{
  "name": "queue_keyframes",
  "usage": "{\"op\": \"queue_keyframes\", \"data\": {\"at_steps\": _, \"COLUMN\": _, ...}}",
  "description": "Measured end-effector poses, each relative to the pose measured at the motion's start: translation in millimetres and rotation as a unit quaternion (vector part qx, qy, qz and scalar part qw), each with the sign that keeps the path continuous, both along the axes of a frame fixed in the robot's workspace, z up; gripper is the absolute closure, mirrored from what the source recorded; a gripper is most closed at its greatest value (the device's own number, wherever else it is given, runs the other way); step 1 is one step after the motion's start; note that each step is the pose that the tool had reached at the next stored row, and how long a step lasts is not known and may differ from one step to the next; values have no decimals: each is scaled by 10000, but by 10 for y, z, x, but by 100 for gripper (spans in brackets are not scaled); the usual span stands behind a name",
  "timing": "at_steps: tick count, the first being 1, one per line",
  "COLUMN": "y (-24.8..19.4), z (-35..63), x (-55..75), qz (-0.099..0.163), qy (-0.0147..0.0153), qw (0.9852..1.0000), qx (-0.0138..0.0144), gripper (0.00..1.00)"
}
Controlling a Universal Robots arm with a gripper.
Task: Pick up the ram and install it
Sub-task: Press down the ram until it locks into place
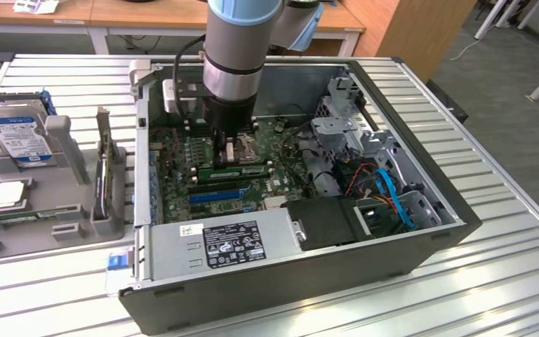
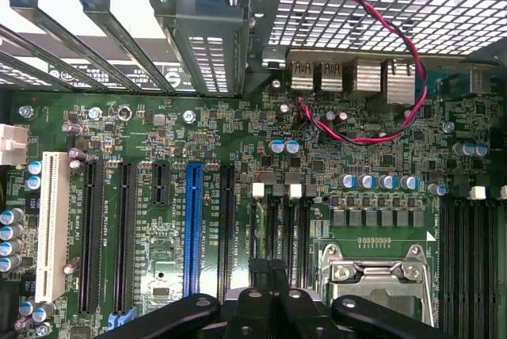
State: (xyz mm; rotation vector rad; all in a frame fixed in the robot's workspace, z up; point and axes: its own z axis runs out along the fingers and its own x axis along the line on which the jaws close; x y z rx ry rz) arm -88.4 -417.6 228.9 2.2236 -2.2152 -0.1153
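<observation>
Fingers (image 2: pixel 269 283) pressed together, empty, above motherboard (image 2: pixel 238 196); ram (image 1: pixel 235 170) seated in slot.

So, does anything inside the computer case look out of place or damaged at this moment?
Nothing looks damaged or spilled. Two small oddities: the CPU socket on the motherboard stands empty, with no cooler over it, and a red-and-black twisted wire loops loosely over the board near the rear ports.

I'm seeing my arm (image 1: pixel 241 49) hanging straight down, wrist vertical, and the gripper (image 2: pixel 269 272) at its end is pointing downward with its black fingers (image 2: pixel 258 276) pressed together, holding nothing
</observation>
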Motion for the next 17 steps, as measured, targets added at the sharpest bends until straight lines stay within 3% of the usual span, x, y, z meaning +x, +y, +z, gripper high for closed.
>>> {"op": "queue_keyframes", "data": {"at_steps": 17, "y": 0, "z": -16, "x": 0, "qz": 0, "qy": 0, "qw": 10000, "qx": 1, "gripper": 90}}
